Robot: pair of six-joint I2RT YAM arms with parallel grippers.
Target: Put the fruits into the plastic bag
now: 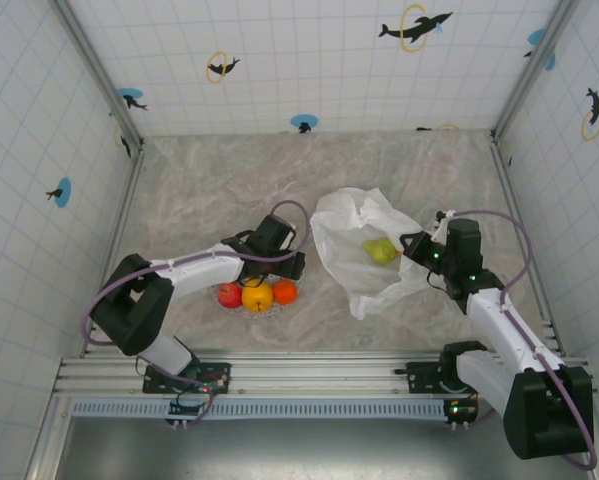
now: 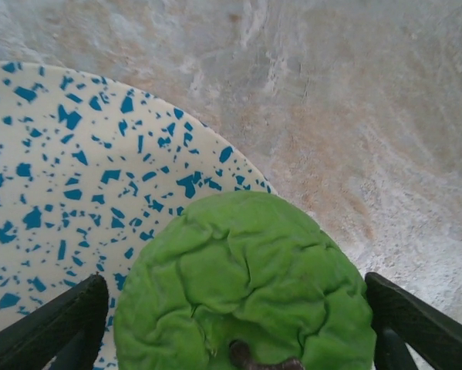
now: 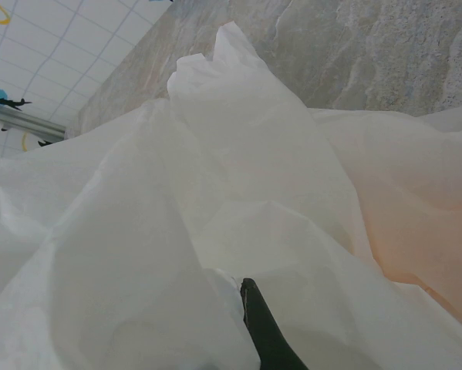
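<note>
Straddling a wrinkled green fruit (image 2: 246, 285) on the speckled plate (image 2: 53, 177), the left gripper (image 2: 238, 331) has its fingers spread either side, not yet pinching. Red, yellow and orange fruits (image 1: 257, 294) wait there too; one yellow-green fruit (image 1: 380, 250) lies in the plastic bag (image 1: 359, 230). The right gripper (image 1: 419, 250) probably pinches the bag's edge; cannot tell. Next: close, lift, carry across.

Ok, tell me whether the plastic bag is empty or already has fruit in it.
Not empty: the plastic bag lies spread open with one yellow-green fruit inside.
</note>
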